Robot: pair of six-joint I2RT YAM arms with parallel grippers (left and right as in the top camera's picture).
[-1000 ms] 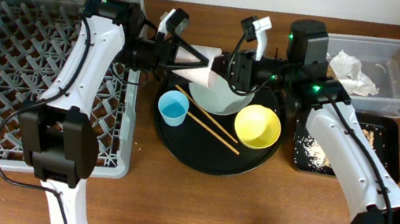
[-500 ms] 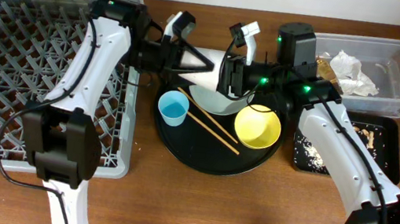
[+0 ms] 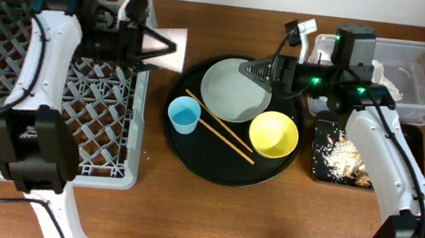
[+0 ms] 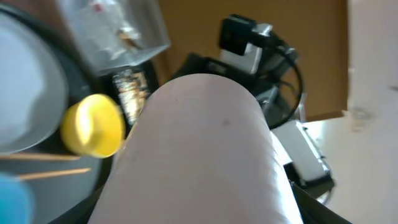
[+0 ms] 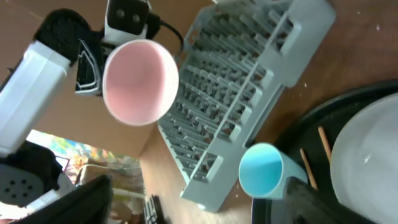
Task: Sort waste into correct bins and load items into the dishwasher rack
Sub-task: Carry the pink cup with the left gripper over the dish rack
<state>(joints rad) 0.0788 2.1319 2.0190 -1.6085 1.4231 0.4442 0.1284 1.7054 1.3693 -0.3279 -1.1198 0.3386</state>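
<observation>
The pink cup (image 3: 167,47) has been handed over. It is now pinched by the left gripper (image 3: 146,45) alone and is held on its side just beyond the right edge of the dishwasher rack (image 3: 1,62), near its far corner. The right gripper (image 3: 247,69) has been spread wide and drawn back over the far edge of the round black tray (image 3: 213,170); nothing is held between its fingers. By judgement, the cup is ready to be set among the pegs. The plate (image 3: 235,91), blue cup (image 3: 183,115), yellow bowl (image 3: 273,135) and chopsticks (image 3: 219,133) are still left on the tray.
</observation>
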